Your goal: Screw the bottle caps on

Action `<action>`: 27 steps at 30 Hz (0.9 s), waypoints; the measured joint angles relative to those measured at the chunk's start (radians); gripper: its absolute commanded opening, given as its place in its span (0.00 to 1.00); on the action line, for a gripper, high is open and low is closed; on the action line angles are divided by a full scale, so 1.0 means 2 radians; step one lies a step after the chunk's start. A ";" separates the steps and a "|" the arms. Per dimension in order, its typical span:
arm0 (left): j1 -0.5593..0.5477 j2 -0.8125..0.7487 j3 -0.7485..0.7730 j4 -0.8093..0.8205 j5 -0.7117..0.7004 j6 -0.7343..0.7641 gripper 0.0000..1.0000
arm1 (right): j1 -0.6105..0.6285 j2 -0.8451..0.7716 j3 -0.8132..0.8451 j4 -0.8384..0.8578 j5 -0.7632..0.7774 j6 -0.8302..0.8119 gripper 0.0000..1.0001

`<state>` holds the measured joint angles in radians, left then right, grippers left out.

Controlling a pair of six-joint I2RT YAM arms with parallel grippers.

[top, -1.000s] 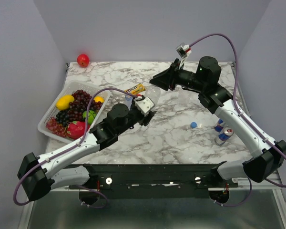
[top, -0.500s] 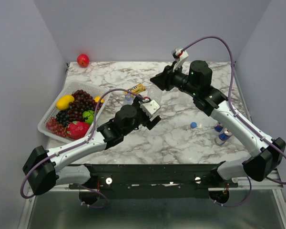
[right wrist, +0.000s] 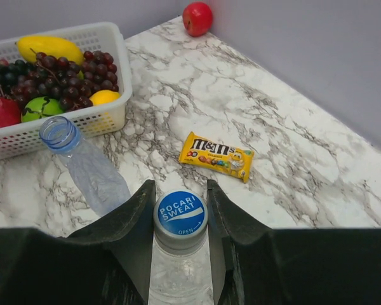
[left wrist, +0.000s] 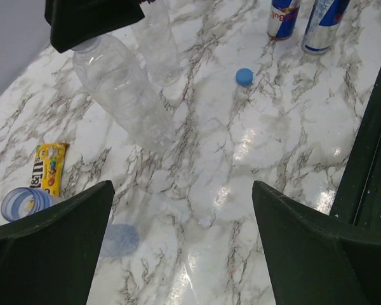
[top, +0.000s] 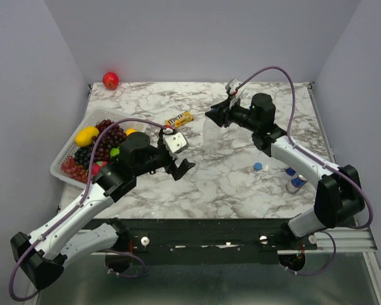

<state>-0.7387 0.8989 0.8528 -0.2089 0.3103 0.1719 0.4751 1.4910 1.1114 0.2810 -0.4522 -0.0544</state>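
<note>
R claw (right wrist: 180, 204) clenched on cap (right wrist: 181, 216) of clear bottle (left wrist: 124, 95), held tilted. L claw (left wrist: 184, 241) released, empty, above desk (left wrist: 241, 165). Loose cap (left wrist: 244, 76) lies near cans (left wrist: 305, 22). Bottles look empty & thin, prob light, tippy, squashy: hold by stiff neck. Caps tiny, pinch across rim

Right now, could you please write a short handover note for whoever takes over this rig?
Left gripper: open, empty, over the marble table.
Right gripper: shut on the blue cap seated on a clear bottle.
Slim blue-tinted bottle: uncapped, near the basket.
Loose cap: on the table near the cans.
Second clear bottle: top hidden.
To do: finish this cap, cap the rest.
</note>
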 measured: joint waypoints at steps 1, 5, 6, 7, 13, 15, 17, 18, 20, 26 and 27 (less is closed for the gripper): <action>0.006 0.000 0.010 -0.014 0.000 0.002 0.99 | -0.001 0.004 -0.007 0.016 -0.006 0.000 0.00; 0.039 0.001 0.053 -0.056 -0.001 0.021 0.99 | -0.003 0.022 -0.020 0.076 -0.029 -0.008 0.01; 0.047 0.002 0.062 -0.063 -0.002 0.025 0.99 | -0.003 0.026 -0.023 0.090 -0.035 -0.013 0.01; 0.063 0.004 0.075 -0.070 -0.004 0.034 0.99 | -0.003 0.029 -0.026 0.103 -0.039 -0.017 0.01; 0.131 0.019 0.113 -0.093 -0.013 0.064 0.99 | -0.003 0.048 -0.049 0.165 -0.060 -0.039 0.04; 0.155 0.025 0.118 -0.097 -0.016 0.075 0.99 | -0.003 0.058 -0.054 0.182 -0.063 -0.040 0.05; 0.175 0.031 0.123 -0.102 -0.019 0.083 0.99 | -0.003 0.068 -0.058 0.197 -0.063 -0.040 0.05; 0.184 0.034 0.126 -0.104 -0.020 0.087 0.99 | -0.003 0.072 -0.060 0.203 -0.063 -0.039 0.05; 0.199 0.039 0.133 -0.109 -0.022 0.092 0.99 | -0.003 0.077 -0.063 0.212 -0.063 -0.039 0.05; 0.219 0.041 0.139 -0.118 -0.023 0.101 0.99 | -0.003 0.092 -0.072 0.226 -0.059 -0.033 0.18; 0.220 0.041 0.139 -0.120 -0.023 0.101 0.99 | -0.003 0.093 -0.073 0.227 -0.058 -0.033 0.25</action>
<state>-0.2996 0.9810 1.1301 -0.4492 0.2653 0.3744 0.4690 1.6779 0.9657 0.7345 -0.5690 -0.1200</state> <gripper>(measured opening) 0.985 0.407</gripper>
